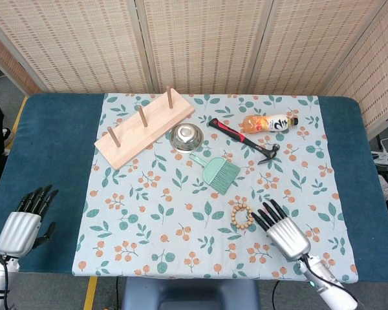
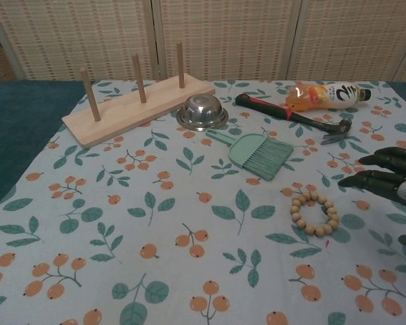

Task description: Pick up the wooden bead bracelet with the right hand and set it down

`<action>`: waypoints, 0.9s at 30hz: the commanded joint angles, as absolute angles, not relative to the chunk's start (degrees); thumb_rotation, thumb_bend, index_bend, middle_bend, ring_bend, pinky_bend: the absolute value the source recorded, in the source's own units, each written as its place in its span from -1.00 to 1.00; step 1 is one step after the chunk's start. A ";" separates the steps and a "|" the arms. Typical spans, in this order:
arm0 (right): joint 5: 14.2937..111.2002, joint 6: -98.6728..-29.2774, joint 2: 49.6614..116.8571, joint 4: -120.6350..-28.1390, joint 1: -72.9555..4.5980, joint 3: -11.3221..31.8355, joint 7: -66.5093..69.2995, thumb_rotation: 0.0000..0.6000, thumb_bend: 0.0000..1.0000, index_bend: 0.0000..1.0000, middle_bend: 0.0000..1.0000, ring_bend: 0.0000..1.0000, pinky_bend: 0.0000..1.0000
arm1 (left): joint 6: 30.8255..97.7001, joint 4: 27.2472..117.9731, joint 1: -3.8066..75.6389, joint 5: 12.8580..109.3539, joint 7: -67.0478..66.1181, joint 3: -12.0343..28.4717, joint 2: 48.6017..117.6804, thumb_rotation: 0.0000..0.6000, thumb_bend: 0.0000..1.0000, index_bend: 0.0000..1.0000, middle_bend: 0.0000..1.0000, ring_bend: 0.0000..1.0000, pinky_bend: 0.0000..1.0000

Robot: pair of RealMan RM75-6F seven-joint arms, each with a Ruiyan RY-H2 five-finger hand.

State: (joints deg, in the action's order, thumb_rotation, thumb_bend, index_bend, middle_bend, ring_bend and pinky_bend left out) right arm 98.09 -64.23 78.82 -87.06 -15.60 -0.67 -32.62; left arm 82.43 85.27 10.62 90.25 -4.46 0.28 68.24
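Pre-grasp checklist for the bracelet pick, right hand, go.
1. Wooden bead bracelet lies flat on the cloth, unobstructed: ok.
2. Right hand empty, fingers apart: ok.
3. Right hand close to the bracelet, fingertips pointing at it in the head view: ok. Contact: none visible in the chest view.
4. Nearest neighbour, the green brush, lies apart from the bracelet: ok.
5. Left hand parked at the table's left side, holding nothing: ok.
6. Hand height over the cloth: low.
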 commanded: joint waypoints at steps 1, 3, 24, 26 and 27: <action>94.54 -59.56 82.52 -85.12 -19.13 1.07 -35.64 1.00 -0.48 -0.69 -0.64 -1.00 -1.00 | 82.60 85.29 10.45 90.17 -4.30 0.26 68.11 1.00 -0.08 -1.00 -1.00 -1.00 -0.71; 94.17 -58.86 83.68 -84.36 -19.87 1.14 -35.92 1.00 -0.48 -0.67 -0.63 -1.00 -1.00 | 82.71 85.23 10.38 90.13 -4.12 0.29 68.06 1.00 -0.09 -1.00 -1.00 -1.00 -0.71; 92.72 -58.03 89.88 -78.82 -23.30 -0.33 -39.05 1.00 -0.47 -0.05 -0.22 -0.99 -1.00 | 82.31 85.05 10.45 89.96 -3.68 0.41 67.89 1.00 -0.08 -1.00 -1.00 -1.00 -0.71; 92.32 -57.62 90.17 -78.83 -23.63 -0.41 -39.81 1.00 -0.47 -0.05 -0.22 -0.99 -1.00 | 82.30 85.02 10.44 89.91 -3.67 0.44 67.88 1.00 -0.08 -1.00 -1.00 -1.00 -0.71; 92.21 -57.58 90.31 -78.81 -23.74 -0.44 -40.04 1.00 -0.47 -0.05 -0.21 -0.99 -1.00 | 82.29 85.00 10.44 89.88 -3.69 0.45 67.89 1.00 -0.08 -1.00 -1.00 -1.00 -0.71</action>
State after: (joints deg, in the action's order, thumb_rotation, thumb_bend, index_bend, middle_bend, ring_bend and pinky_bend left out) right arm 92.36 -57.70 90.17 -78.86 -23.60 -0.39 -39.89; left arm 82.29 85.00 10.45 89.87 -3.70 0.46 67.89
